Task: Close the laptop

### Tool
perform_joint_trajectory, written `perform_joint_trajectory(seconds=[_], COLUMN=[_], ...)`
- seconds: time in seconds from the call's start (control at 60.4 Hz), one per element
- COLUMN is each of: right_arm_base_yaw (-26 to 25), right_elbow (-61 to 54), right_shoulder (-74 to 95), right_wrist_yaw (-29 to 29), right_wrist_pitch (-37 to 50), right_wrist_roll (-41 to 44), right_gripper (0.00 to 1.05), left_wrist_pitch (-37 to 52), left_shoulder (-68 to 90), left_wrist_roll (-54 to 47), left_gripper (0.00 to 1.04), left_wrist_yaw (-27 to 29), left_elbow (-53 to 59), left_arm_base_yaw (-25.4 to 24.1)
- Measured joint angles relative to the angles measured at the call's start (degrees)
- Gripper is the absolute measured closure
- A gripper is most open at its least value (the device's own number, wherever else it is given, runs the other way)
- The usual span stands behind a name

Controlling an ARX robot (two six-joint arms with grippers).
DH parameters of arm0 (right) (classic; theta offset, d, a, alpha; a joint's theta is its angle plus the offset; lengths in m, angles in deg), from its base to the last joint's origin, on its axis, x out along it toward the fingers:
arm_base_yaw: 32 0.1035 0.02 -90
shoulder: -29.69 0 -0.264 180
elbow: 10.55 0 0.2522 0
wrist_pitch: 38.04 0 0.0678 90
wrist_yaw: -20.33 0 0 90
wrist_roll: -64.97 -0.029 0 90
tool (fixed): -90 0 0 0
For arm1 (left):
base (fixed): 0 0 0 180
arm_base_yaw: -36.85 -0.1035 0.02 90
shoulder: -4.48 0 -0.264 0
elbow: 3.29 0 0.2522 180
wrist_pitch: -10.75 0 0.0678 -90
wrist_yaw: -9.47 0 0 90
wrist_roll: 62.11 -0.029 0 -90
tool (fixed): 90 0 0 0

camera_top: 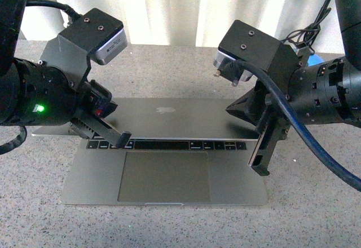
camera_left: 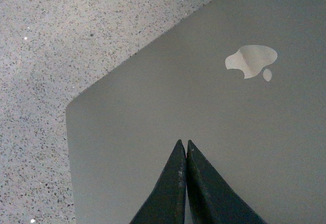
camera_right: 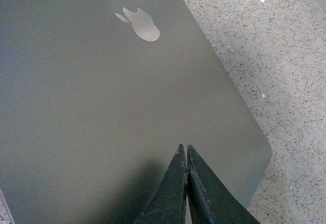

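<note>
The space-grey laptop [camera_top: 163, 175] lies on the speckled table. Its lid [camera_top: 169, 118] leans far down over the base, apple logo up. Only a strip of black keys [camera_top: 169, 145] and the trackpad [camera_top: 163, 176] show; the screen is hidden. My left gripper [camera_top: 113, 108] is shut at the lid's left part, and my right gripper [camera_top: 228, 110] is shut at its right part. In the left wrist view the shut tips [camera_left: 182, 143] sit over the lid's back [camera_left: 214, 112]. In the right wrist view the shut tips [camera_right: 183, 146] sit over the lid [camera_right: 102, 96] near its corner.
The grey speckled table [camera_top: 316, 214] runs all round the laptop. A white curtain [camera_top: 180, 5] hangs behind it. Cables [camera_top: 307, 34] lie at the back right. A thick cable [camera_top: 316, 146] trails from my right arm.
</note>
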Motion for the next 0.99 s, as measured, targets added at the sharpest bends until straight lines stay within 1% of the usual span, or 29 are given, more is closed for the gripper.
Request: perform_joint_trajectory(seconds=[0.994], right_arm_base_yaw=[0.4], right_elbow=[-1.0], right_shoulder=[4.5], right_wrist_yaw=[0.1], right_wrist_pitch=[3.3], right_wrist_roll=[-0.4], right_gripper=[1.04], left_wrist_pitch=[3.4], left_shoulder=[4.8], left_wrist_roll=[1.3], left_gripper=[1.01], left_wrist_yaw=[-1.5], left_elbow=[0.8], left_arm_base_yaw=[0.1])
